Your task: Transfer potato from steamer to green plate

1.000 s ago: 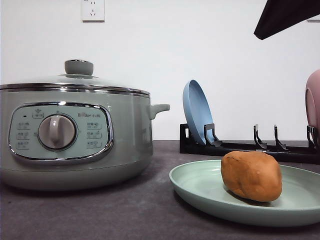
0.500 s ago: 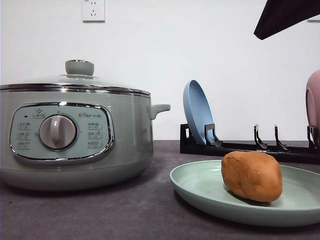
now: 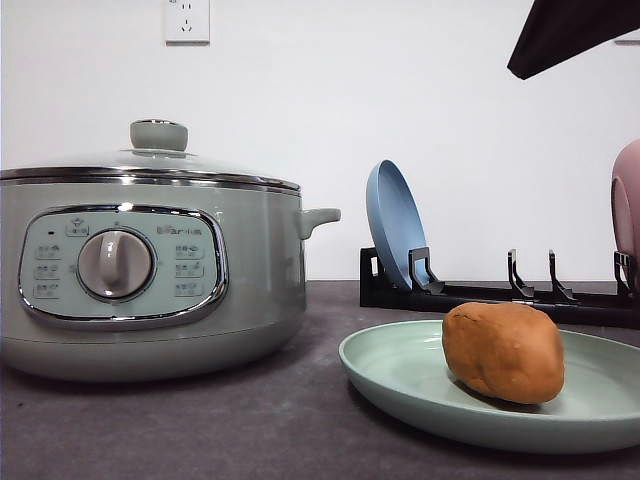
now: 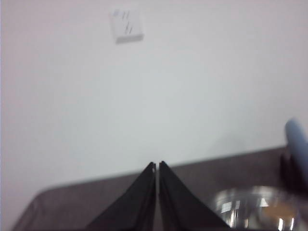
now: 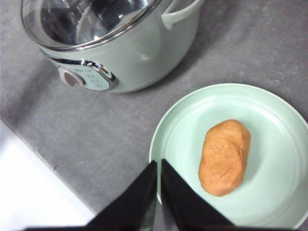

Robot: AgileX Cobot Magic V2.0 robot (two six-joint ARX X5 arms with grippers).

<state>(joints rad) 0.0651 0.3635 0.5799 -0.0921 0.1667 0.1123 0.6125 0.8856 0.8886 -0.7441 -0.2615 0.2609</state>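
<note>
The left gripper (image 4: 157,166) is pointing toward a pale wall (image 4: 192,86), its two dark fingers (image 4: 139,197) lying closed together with only a thin slit showing between them. A white wall socket (image 4: 127,24) is sitting high on that wall, blurred. Beyond the fingers a dark grey table (image 4: 86,202) is stretching away. The steamer (image 4: 257,207) is showing its shiny glass lid near the fingertips, and a blue plate (image 4: 298,144) is standing upright just beyond it.

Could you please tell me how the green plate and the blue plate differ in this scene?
The green plate lies flat on the table, while the blue plate stands on edge in the black rack. The green plate carries the potato; the blue plate holds nothing. The green plate sits nearer the camera, the blue one behind it. Both are round and matte.
</note>
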